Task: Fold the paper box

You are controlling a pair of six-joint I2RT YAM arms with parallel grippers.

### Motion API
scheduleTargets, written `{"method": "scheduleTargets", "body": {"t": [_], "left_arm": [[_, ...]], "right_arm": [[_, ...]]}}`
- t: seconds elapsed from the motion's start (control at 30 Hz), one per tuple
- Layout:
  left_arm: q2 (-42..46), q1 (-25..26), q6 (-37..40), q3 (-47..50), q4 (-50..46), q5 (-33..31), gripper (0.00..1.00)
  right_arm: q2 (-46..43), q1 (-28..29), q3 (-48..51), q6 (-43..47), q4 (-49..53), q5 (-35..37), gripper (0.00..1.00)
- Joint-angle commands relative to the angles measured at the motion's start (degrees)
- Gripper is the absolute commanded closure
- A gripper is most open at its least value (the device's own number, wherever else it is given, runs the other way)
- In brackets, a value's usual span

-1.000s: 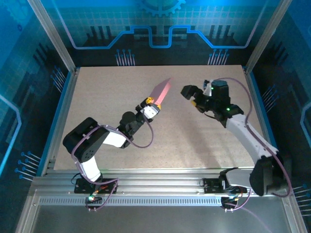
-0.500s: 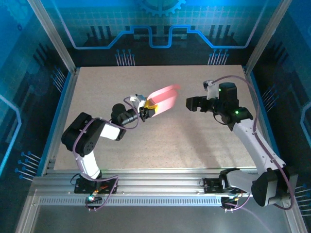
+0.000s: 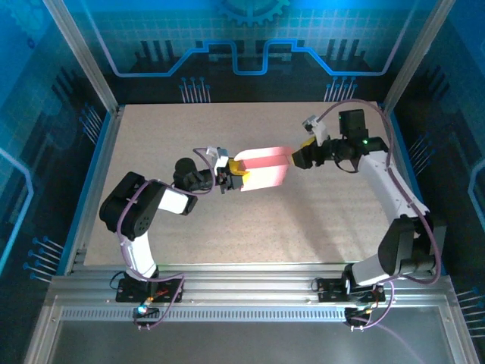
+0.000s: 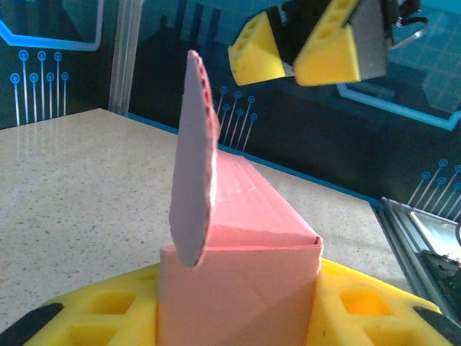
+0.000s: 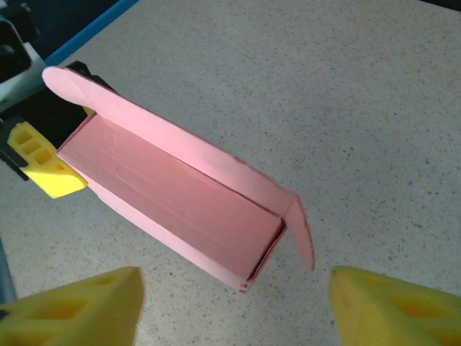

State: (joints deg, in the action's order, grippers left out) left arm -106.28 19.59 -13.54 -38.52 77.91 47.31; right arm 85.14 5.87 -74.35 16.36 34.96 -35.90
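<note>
Where the left gripper (image 3: 226, 173) reaches to mid-table, its jaws are clamped on one end of the pink thin-card paper box (image 3: 265, 168), held over the speckled beige table (image 3: 303, 227). Condition: body squared into a long trough; long lid flap (image 4: 194, 166) upright, rounded end tab (image 5: 299, 232) ajar; closing both appears to be left. Right gripper (image 3: 301, 153): jaws apart, just beside the far end, holding nothing. Left wrist view gives the grip and flap edge-on; right wrist view gives the open interior.
</note>
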Motion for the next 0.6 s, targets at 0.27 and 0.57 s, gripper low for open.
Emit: {"method": "scheduleTargets", "body": {"t": [0.27, 0.57], "left_arm": [[2.1, -0.6, -1.5, -1.5, 2.4, 3.8, 0.65], [1.8, -0.6, -2.0, -1.8, 2.5, 3.7, 0.65]], "right_arm": [[10.1, -3.0, -10.0, 10.3, 13.4, -7.6, 0.53], [14.7, -2.3, -11.7, 12.0, 15.6, -10.7, 0.58]]}}
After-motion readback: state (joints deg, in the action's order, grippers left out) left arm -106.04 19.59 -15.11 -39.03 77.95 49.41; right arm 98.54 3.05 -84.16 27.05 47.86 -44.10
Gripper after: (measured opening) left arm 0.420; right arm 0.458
